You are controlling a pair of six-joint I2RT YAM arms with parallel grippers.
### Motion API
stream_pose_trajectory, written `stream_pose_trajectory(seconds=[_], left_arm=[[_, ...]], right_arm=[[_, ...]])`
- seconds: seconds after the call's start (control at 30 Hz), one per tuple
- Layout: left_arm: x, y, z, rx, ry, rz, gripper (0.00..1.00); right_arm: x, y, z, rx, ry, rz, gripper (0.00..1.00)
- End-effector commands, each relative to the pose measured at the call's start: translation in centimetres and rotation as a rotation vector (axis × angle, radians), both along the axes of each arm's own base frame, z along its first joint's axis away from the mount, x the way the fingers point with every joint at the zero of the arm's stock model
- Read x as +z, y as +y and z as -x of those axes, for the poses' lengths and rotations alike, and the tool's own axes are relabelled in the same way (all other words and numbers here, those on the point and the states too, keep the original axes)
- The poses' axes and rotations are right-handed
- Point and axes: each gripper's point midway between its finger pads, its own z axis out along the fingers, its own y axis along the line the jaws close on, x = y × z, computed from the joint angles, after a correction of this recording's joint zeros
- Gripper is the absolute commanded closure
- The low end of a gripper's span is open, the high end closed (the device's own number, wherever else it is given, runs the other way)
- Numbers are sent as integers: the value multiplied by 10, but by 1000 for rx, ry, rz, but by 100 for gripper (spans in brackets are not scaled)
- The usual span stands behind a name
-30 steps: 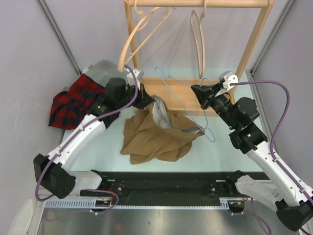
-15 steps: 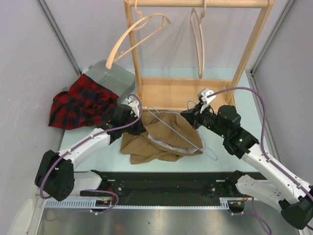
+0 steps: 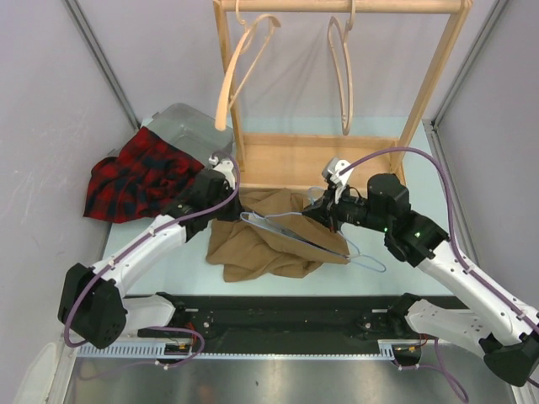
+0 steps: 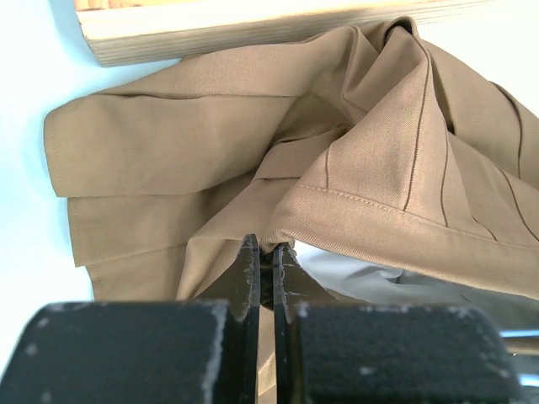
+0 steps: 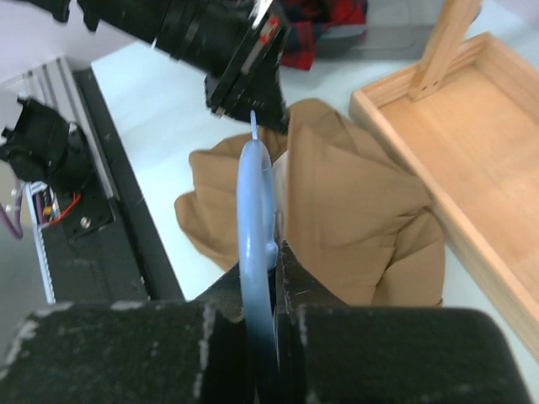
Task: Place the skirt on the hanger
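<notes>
The tan skirt [image 3: 268,238] lies crumpled on the table in front of the wooden rack, its grey lining [image 4: 383,286] showing at the opening. My left gripper [image 3: 234,202] is shut on a fold at the skirt's edge [image 4: 268,252], low over the table. My right gripper [image 3: 313,215] is shut on the blue wire hanger [image 3: 316,238], which lies across the skirt with its hook [image 3: 370,262] pointing to the back. In the right wrist view the hanger [image 5: 255,194] runs forward towards the left gripper [image 5: 244,76] over the skirt [image 5: 354,219].
The wooden rack's base tray [image 3: 312,160] is just behind the skirt. Two wooden hangers [image 3: 244,63] [image 3: 341,71] hang from its top bar. A red plaid garment [image 3: 139,175] and a grey bin [image 3: 192,129] sit at the far left.
Both grippers have come down towards the table: the right one moved left with the hanger onto the skirt, the left one lowered the skirt's edge. The left wooden hanger is swinging.
</notes>
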Motion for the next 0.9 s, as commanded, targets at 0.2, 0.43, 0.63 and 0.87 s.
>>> stream_pose_trajectory(seconds=[0.2, 0.43, 0.63, 0.87], left_arm=[[16, 6, -11, 31, -65, -15, 100], [3, 7, -9, 22, -44, -30, 100], [2, 7, -11, 20, -54, -39, 100], [-7, -7, -3, -45, -29, 19, 100]], right_arm=[[-15, -7, -2, -74, 12, 82, 100], [-14, -14, -8, -139, -7, 61, 100], [-34, -25, -18, -212, 7, 134, 100], [-41, -54, -43, -440, -18, 137, 100]])
